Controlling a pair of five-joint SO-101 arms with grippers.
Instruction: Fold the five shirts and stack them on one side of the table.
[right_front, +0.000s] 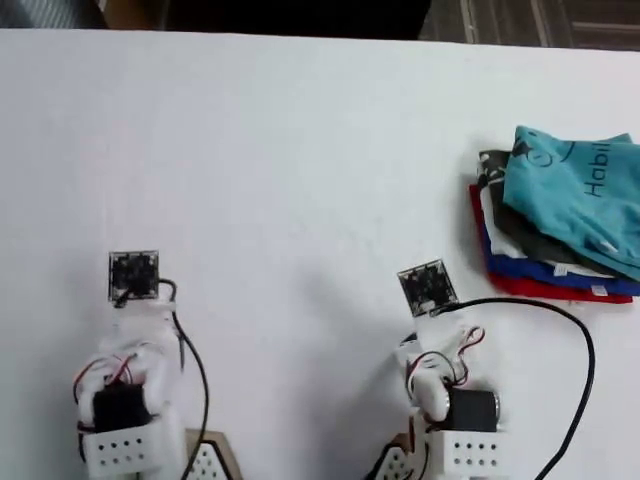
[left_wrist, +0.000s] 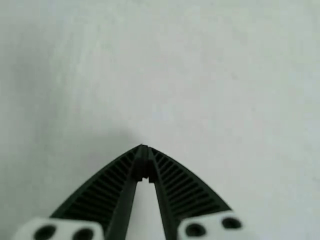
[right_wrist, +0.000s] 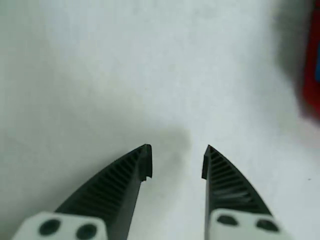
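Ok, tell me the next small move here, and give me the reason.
Probably swing the right gripper, open and nearer the pile, toward the teal shirt. That shirt lies skewed and rumpled on top of the stack of red, blue, white and dark layers, so it likely needs squaring up. The left gripper is shut over bare table.

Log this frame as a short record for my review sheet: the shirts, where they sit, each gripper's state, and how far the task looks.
shirts: one stack by the table's edge on the right arm's side
top layer: teal shirt, lying askew
bottom layer: red shirt; blue and dark layers lie between
left gripper: shut, empty, facing the table
right gripper: open, empty, facing the table
progress: shirts look folded and stacked; exact count uncertain
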